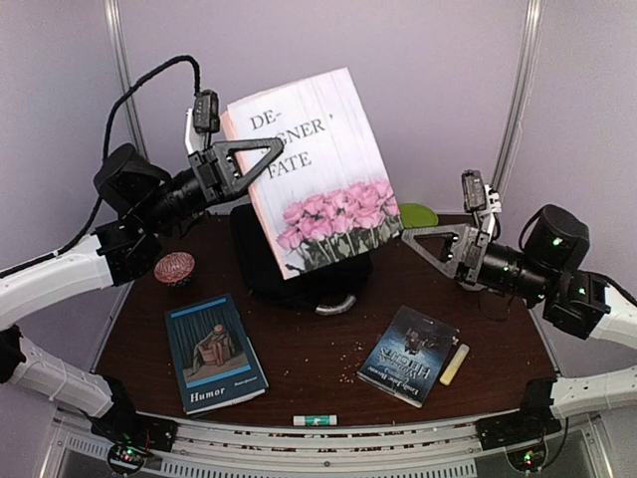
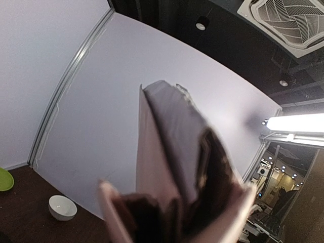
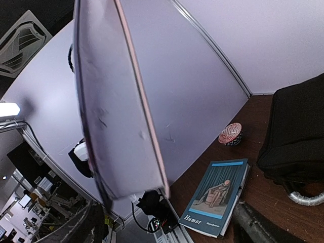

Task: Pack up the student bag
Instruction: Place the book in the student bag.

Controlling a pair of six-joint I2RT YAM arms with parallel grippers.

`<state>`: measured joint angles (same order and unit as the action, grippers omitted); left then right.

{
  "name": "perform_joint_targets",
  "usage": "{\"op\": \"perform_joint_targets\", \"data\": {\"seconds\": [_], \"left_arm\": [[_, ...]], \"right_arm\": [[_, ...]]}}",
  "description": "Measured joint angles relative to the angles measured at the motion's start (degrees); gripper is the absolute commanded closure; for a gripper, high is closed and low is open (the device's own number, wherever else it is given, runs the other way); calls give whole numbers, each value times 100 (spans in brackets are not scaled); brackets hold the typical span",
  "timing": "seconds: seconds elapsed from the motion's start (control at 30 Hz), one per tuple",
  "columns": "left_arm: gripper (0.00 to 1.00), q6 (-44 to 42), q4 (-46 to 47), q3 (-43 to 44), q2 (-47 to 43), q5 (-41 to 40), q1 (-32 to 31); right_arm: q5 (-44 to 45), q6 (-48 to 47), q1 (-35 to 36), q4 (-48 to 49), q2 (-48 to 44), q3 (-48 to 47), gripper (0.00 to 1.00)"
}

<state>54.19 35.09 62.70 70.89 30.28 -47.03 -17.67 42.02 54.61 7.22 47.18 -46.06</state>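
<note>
My left gripper [image 1: 242,164] is shut on the left edge of a large white book with pink roses [image 1: 318,169] and holds it tilted in the air above the black student bag [image 1: 261,261]. The bag lies at the back middle of the table, its pale grey handle [image 1: 334,305] toward the front. In the left wrist view the book [image 2: 172,152] fills the gap between my fingers. My right gripper [image 1: 410,237] is open at the book's lower right corner. The right wrist view shows the book edge-on [image 3: 116,101], its corner between my spread fingers, and the bag [image 3: 298,131].
On the table lie a blue "Humor" book [image 1: 214,354], a dark book [image 1: 408,354], a yellow stick [image 1: 454,363] and a white and green stick [image 1: 315,420] at the front edge. A patterned bowl [image 1: 174,267] stands at the left, a green plate [image 1: 420,214] and a white bowl [image 2: 63,207] at the back.
</note>
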Motion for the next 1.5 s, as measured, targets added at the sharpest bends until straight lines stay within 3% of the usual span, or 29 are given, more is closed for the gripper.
{"op": "perform_joint_targets", "data": {"seconds": [0.17,0.4,0.7,1.03,1.23,1.5], "left_arm": [[73,442,706,227,446,-428,0],[74,1088,1156,280,1126,-741,0],[74,1386,1460,258,1161,-979,0],[73,1480,1593,146,1161,-1104,-7],[74,1523,1604,57,1161,-1165,-7],[69,1582,1670,17,1163,-1300,-33]], "right_arm": [[107,608,0,997,138,686,10],[295,966,0,2118,520,688,10],[529,1200,0,2605,1119,463,14],[358,1578,0,3230,1707,39,31],[177,1725,0,3456,1954,-157,34],[92,1891,0,3506,2201,-282,55]]}}
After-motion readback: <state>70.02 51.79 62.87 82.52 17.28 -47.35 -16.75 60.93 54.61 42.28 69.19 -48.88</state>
